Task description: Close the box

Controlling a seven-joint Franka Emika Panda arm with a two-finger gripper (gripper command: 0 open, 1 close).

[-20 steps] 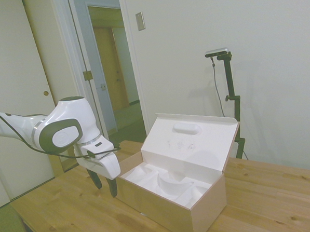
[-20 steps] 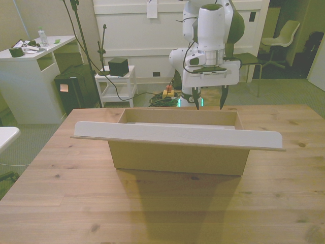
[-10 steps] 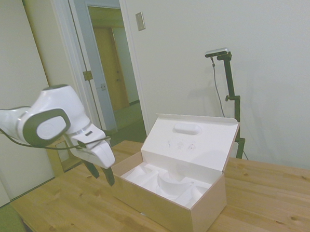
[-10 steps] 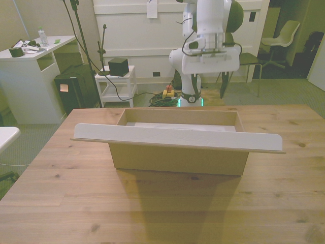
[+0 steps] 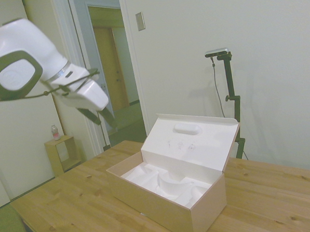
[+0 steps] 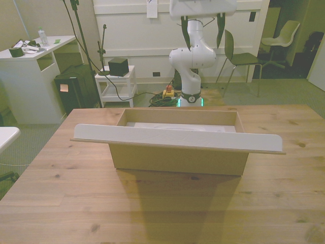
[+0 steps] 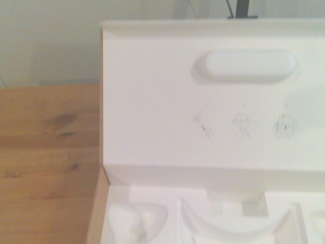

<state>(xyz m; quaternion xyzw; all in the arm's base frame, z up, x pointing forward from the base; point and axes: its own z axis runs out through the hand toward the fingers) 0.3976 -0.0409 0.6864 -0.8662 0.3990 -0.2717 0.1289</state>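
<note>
Box: tan cardboard box (image 5: 167, 206) stands on the wooden table (image 5: 71, 203), near its middle; lid (image 5: 190, 142) open, tilted back past upright
Inside: white moulded insert (image 5: 163, 182) fills the base; raised oval bump (image 7: 250, 65) and three small marks (image 7: 242, 125) on the lid's inner face
Gripper: gripper (image 5: 104, 117) high above the table, well apart from the box; fingers (image 6: 220, 23) spread wide, holding nothing
</note>
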